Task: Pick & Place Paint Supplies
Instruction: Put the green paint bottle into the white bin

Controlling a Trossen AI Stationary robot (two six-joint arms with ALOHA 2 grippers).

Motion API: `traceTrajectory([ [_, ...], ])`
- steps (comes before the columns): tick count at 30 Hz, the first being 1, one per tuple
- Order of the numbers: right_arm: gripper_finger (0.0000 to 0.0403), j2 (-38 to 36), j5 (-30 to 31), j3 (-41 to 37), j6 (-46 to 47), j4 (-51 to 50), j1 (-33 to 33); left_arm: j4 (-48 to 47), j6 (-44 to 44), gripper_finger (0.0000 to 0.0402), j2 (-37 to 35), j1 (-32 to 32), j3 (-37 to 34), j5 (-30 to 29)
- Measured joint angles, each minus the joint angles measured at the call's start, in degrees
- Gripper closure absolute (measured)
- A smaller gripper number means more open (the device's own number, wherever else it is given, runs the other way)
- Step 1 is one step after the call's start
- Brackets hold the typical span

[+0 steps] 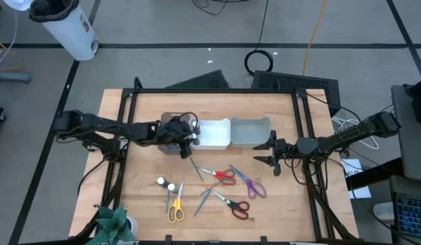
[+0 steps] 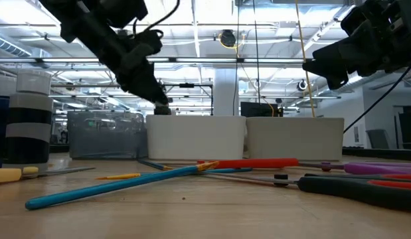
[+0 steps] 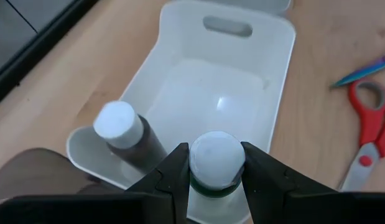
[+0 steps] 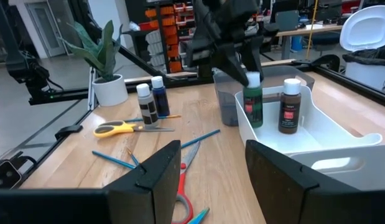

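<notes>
Pinching a round-capped green bottle (image 3: 216, 163), the left gripper (image 3: 214, 180) hangs over the glossy white plastic bin (image 3: 276, 81); the right gripper (image 4: 212, 165), fingers apart and empty, waits at three o'clock.

No legible text anywhere; labels on the bottles (image 4: 288, 106) too small to read.

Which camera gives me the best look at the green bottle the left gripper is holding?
The right wrist view: green bottle shows full length, pinched at its cap by the left gripper, low inside the white bin. The left wrist view shows only its white cap between the fingers. The high view shows it only small at the fingertips, and in the low view the bin's wall hides most of it.
</notes>
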Motion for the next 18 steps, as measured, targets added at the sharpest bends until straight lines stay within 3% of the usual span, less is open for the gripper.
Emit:
traceTrajectory([
  [12, 0.0232, 0.0, 0.0, 0.0, 0.0, -0.2, 0.0, 1.4, 0.2, 0.0279, 3.5, 0.0, 0.0, 0.0],
  [18, 0.0232, 0.0, 0.0, 0.0, 0.0, -0.2, 0.0, 2.0, 0.2, 0.0183, 3.5, 0.0, 0.0, 0.0],
])
